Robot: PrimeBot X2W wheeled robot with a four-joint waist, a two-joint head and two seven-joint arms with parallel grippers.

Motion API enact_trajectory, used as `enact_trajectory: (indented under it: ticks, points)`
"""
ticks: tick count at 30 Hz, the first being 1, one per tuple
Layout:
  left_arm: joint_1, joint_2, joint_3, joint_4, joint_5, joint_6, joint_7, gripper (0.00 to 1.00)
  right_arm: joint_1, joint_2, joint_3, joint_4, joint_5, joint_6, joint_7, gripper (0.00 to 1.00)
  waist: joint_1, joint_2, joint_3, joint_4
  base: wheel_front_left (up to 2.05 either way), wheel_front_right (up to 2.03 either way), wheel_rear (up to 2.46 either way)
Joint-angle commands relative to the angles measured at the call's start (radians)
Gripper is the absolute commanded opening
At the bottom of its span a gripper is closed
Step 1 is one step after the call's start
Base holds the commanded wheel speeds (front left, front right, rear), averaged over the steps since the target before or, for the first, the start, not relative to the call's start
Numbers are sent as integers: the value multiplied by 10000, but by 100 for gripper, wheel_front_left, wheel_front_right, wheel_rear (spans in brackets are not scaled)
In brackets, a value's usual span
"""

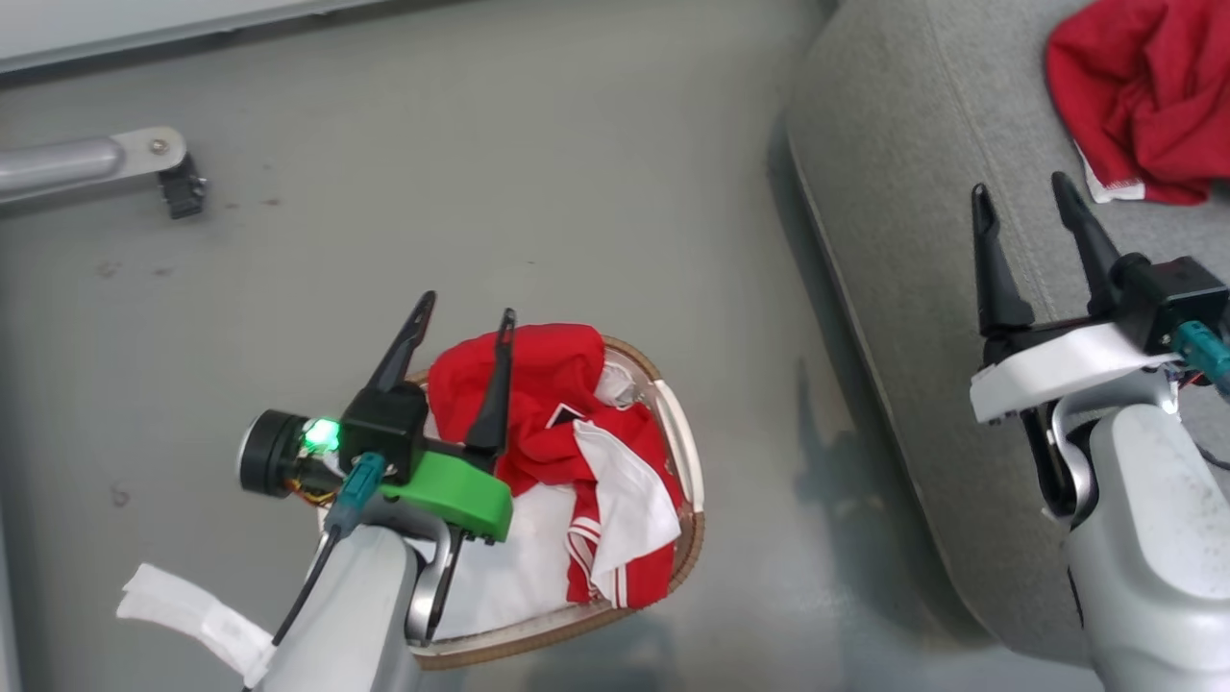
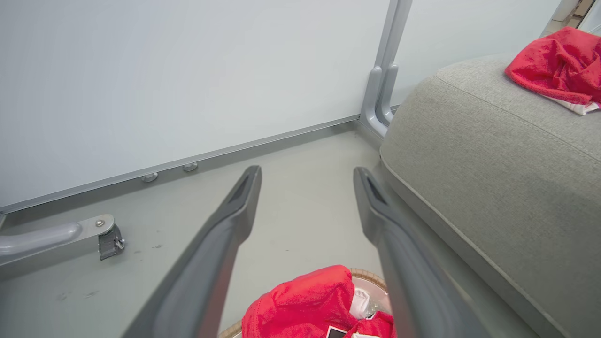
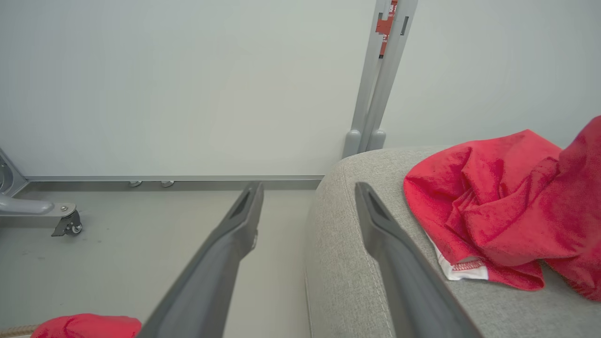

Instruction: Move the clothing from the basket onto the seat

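The left jaws stand spread wide, with nothing between them. Their two dark fingers (image 1: 495, 384) point forward by the far left edge of the basket (image 1: 684, 452), which sits on the grey floor (image 1: 577, 173). The clothing (image 1: 548, 413) is heaped inside the basket, under and just to the right of these jaws: red fabric with white panels, striped trim and a small black-and-white patch. From the head view the right-hand finger crosses the red heap. It seems to be above the fabric rather than pressing into it, though that angle does not settle it.

The right jaws are also spread apart and empty. Their fingers (image 1: 995, 269) are over the near edge of the seat (image 1: 894, 192), the left finger over the rounded border and the right finger over the cushion top. A second red garment (image 1: 1143, 96) lies crumpled on the seat ahead and to the right of these jaws, clear of both fingertips, with a white hem showing at its lower edge. The basket is well to the left of the right jaws.
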Motion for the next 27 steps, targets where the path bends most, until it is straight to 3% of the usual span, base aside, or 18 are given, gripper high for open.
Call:
enact_trajectory:
  ticks: [1, 10, 27]
  points:
    - [328, 0, 179, -37, 135, 60, -9, 100, 330, 27, 84, -55, 28, -14, -13, 100, 1, 0, -664, 708, 0, 0, 0]
    - [1215, -97, 1546, -148, 130, 183, -9, 100, 1288, 253, 440, -247, -136, -14, -13, 100, 1, 0, -1489, 1367, 0, 0, 0]
    - [2850, -213, 2867, -466, 273, 23, -9, 100, 2965, 622, 593, -341, 13, -14, -13, 100, 1, 0, -2877, 1392, 0, 0, 0]
